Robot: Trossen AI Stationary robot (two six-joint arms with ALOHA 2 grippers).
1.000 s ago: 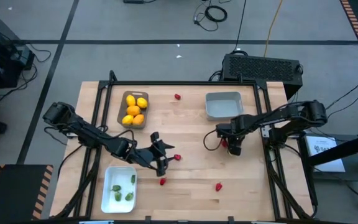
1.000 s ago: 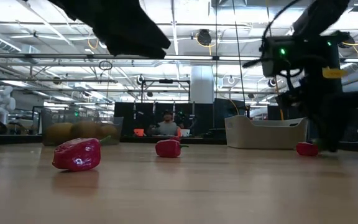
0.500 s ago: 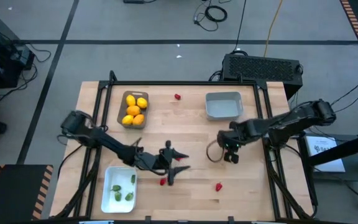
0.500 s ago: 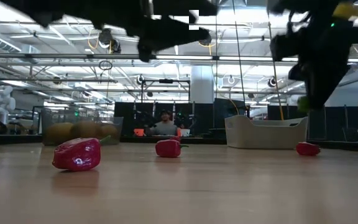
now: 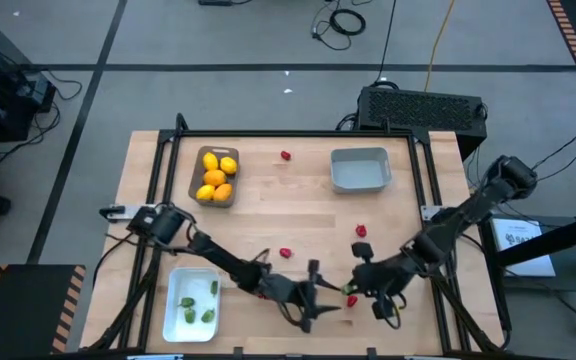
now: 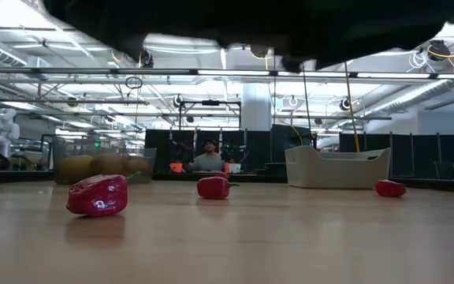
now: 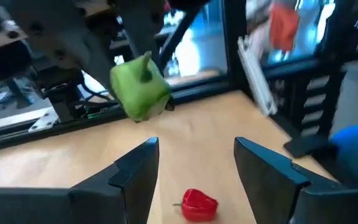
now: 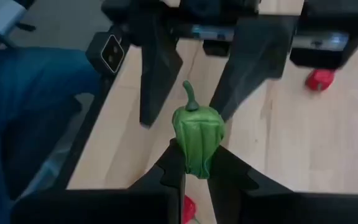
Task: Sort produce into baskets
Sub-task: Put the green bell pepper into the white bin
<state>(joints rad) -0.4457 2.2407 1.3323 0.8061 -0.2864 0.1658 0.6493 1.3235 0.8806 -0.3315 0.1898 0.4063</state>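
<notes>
My right gripper [image 5: 357,286] is shut on a small green pepper-like piece [image 8: 197,135] above the table near its near edge. My left gripper [image 5: 318,297] is open and empty, facing the right one. Its fingers [image 7: 135,169] point at the green piece [image 7: 138,93], a little short of it. A red piece [image 7: 197,204] lies on the table below. The brown-grey basket [image 5: 196,163] holds yellow and orange fruits. The white basket [image 5: 174,310] holds green pieces. The grey-blue basket [image 5: 360,182] stands at the far right. My right gripper pinches the green piece's blunt end [image 8: 196,163] between its two fingertips. The fingers come slanting down from the table's right. The piece is lifted clear of the table, and its stem [image 8: 190,96] points away from the fingers, toward the left gripper.
Loose red pieces lie on the wood: one at the far edge [image 5: 286,155], one in the middle [image 5: 286,253], one right of middle [image 5: 361,230]. In the low view three of them [image 6: 97,196] [image 6: 213,188] [image 6: 390,188] rest on the table.
My right gripper has risen from the table by the red piece at right of middle and gone toward the near edge, carrying the green piece. My left gripper has gone toward the right and the near edge, and now faces the right one.
</notes>
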